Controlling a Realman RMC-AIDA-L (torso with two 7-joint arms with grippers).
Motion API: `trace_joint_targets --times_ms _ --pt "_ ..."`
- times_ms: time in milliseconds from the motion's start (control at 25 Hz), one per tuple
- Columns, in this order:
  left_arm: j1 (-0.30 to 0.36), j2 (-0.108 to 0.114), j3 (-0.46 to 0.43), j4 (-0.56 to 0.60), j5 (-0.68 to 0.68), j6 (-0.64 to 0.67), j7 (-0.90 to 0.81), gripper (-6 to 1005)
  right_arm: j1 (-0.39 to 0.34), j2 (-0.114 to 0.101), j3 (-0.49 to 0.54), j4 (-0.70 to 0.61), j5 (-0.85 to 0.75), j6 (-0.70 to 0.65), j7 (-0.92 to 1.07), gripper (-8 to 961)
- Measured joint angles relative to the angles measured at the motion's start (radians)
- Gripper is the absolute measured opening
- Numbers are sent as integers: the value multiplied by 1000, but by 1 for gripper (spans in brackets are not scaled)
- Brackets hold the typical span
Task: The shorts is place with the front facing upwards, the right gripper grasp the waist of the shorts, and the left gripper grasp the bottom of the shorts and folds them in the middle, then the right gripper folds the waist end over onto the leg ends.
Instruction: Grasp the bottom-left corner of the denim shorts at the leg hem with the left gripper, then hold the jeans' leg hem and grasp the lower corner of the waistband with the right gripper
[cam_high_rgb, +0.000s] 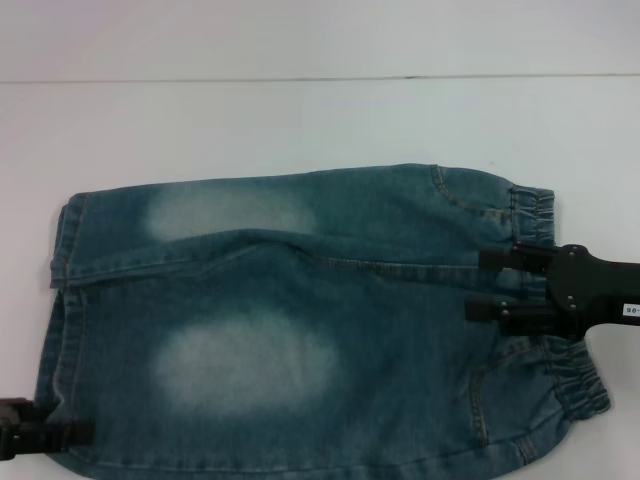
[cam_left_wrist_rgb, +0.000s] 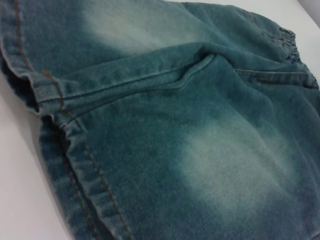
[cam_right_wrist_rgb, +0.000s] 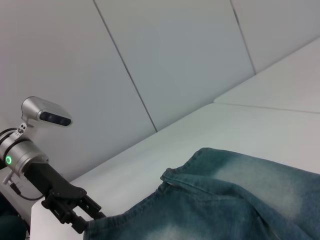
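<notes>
**Both jaws at the shorts, waist end and hem end**

Jaws of right gripper (cam_high_rgb: 483, 283): apart, two black fingers lying over the denim just inside the gathered waistband (cam_high_rgb: 560, 300), one finger toward the far half, one toward the near half. No cloth visibly pinched between them. Boxy black body with white label trailing off past the waistband.

Jaws of left gripper (cam_high_rgb: 70, 432): at the near corner of the leg ends (cam_high_rgb: 62, 300), black finger tips meeting the hem edge; open or clamped cannot be told from head view. From right wrist view, same gripper (cam_right_wrist_rgb: 82, 215) seen with silver wrist and green light, fingers reaching to the denim edge.

Shorts (cam_high_rgb: 300, 320): spread flat on white table (cam_high_rgb: 300, 120), front up, waistband toward the right gripper, hems toward the left gripper. Pale faded patch on each leg. Centre seam raised in a slight ridge between the legs, clear in left wrist view (cam_left_wrist_rgb: 190, 75). Stitched hems (cam_left_wrist_rgb: 75, 165) gaping open, upper layer raised off the lower.
</notes>
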Motion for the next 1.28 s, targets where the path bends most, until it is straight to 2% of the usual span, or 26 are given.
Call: trace_joint_targets --times_ms 200,400,560,800,960,1160,1280 --pt "-5 10 17 -19 4 -6 3 733 -7 0 0 -5 0 -4 8 888" --pt "-4 5 38 -7 4 -11 4 490 -8 -2 4 -5 2 -12 29 886" --pt "-7 4 41 -7 1 -12 6 386 -13 -8 44 -6 4 -50 55 884" --pt "-9 7 40 -5 -4 -12 5 206 -37 -52 193 3 4 -196 199 881" --pt "-13 9 38 -3 -6 -7 1 55 -90 -78 223 0 -7 -213 244 879" --pt "-16 5 40 -9 0 -12 1 4 -186 -100 277 -10 -47 -188 155 877" --pt "-18 4 36 -10 -4 -15 4 4 -218 -100 298 -14 -51 -167 103 875"
